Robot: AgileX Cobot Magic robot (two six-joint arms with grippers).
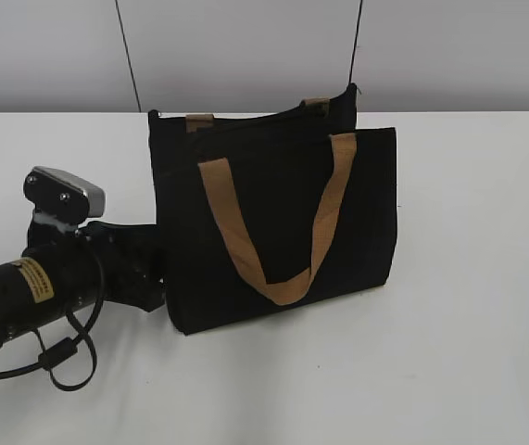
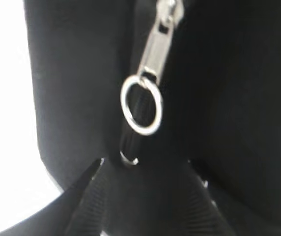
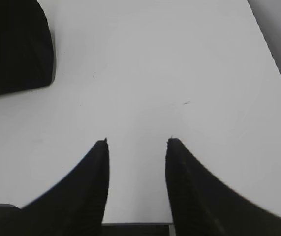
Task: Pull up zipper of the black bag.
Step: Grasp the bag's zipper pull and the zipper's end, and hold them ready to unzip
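White table (image 1: 468, 278) is carrying the black bag (image 1: 273, 222) upright at center, the left gripper (image 2: 145, 164) pressing in at its 9 o'clock end, fingers spread below the zipper (image 2: 155, 54), gripping nothing, while the right gripper (image 3: 136, 142) is idling open and empty.

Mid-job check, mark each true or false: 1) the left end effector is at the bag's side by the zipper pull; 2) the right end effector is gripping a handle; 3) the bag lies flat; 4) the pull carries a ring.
1. True: the left end effector sits against the rectangular black fabric bag, facing the silvery metal zipper pull.
2. False: the right end effector is open over the bare white table, holding nothing.
3. False: the bag stands upright.
4. True: a silvery round ring hangs from the pull.
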